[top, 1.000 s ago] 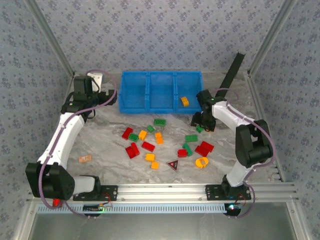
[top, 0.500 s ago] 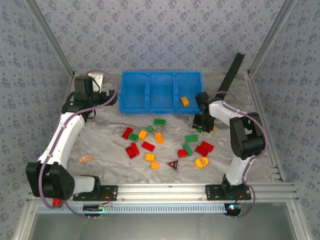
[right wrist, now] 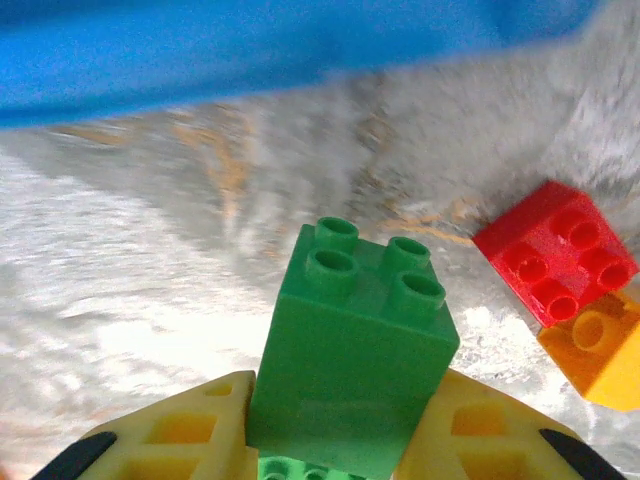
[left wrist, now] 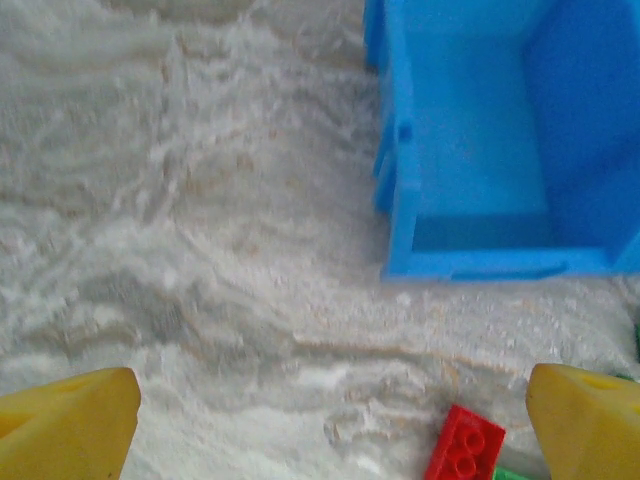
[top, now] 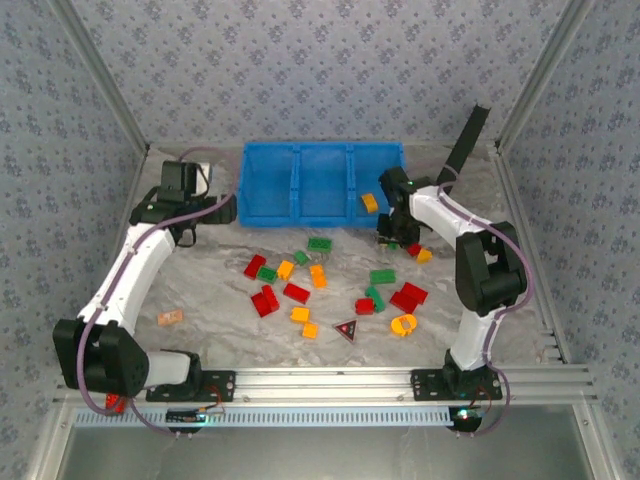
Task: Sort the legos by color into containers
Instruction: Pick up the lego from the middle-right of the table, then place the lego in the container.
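- From above, we see the blue tray (top: 322,150) at the far middle of the table (top: 215,290), its three compartments side by side. A yellow brick (top: 370,203) lies in the right compartment.
- Loose bricks (top: 296,292) in red, green and orange are scattered on the table in front of the tray. A yellow ring (top: 403,324) and a dark red triangle (top: 346,330) lie at the near edge of the scatter, and a pale orange piece (top: 169,317) lies well apart on the left.
- The right gripper (top: 391,232) points down just in front of the tray's right compartment. A red brick (top: 414,249) and an orange brick (top: 425,256) touch each other just beside it. At this size we cannot tell how its fingers stand.
- The left gripper (top: 215,207) sits beside the tray's left end.
- In the left wrist view, we find the left gripper's yellow fingers (left wrist: 70,425) at the two bottom corners, spread wide with nothing between them. The tray's end compartment is at the upper right. A small red brick (left wrist: 465,455) lies on the table at the bottom edge, nearer the right-hand finger and apart from it.
- In the right wrist view, the right gripper is closed on a green brick (right wrist: 350,350), one yellow finger pressed to each side. The brick's four studs point away from the gripper. The tray's blue wall runs across the top, and the red and orange bricks lie on the table to the right.
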Tool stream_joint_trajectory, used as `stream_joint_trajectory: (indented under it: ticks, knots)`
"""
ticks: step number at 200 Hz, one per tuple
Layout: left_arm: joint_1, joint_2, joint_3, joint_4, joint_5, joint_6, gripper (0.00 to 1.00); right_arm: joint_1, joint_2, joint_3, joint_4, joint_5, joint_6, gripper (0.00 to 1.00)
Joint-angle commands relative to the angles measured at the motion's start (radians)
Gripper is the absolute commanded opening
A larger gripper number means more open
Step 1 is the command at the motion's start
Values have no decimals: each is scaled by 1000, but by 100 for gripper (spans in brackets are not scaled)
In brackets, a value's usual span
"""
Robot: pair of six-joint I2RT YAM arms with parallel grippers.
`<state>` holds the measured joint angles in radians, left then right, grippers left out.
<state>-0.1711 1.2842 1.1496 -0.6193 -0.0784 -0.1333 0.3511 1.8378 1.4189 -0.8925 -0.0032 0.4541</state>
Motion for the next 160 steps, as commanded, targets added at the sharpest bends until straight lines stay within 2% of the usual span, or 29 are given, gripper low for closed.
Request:
stream_joint_trajectory:
  ticks: [1, 26, 44, 64, 87, 119, 160]
  knots:
    - [-2, -60, -92, -94, 10, -102, 99, 24, -48, 132, -105, 44, -98, 22]
    - [-4, -75, -164, -97, 83, -160, 99, 70, -12, 290, -105, 74, -192, 22]
    - [-10, -77, -185, -115, 93, -197, 99, 111, 49, 410, -89, 103, -269, 22]
    - [-29, -79, -208, -109, 103, -217, 99, 160, 167, 593, -126, 142, -329, 22]
    - [-58, -63, -245, -86, 104, -234, 99, 180, 287, 741, -133, 132, -359, 22]
    - [-106, -22, -292, -18, 115, -274, 98, 186, 397, 843, -108, 102, -358, 22]
    - [-182, 58, -275, 24, 60, -295, 94, 182, 499, 915, -107, 63, -356, 22]
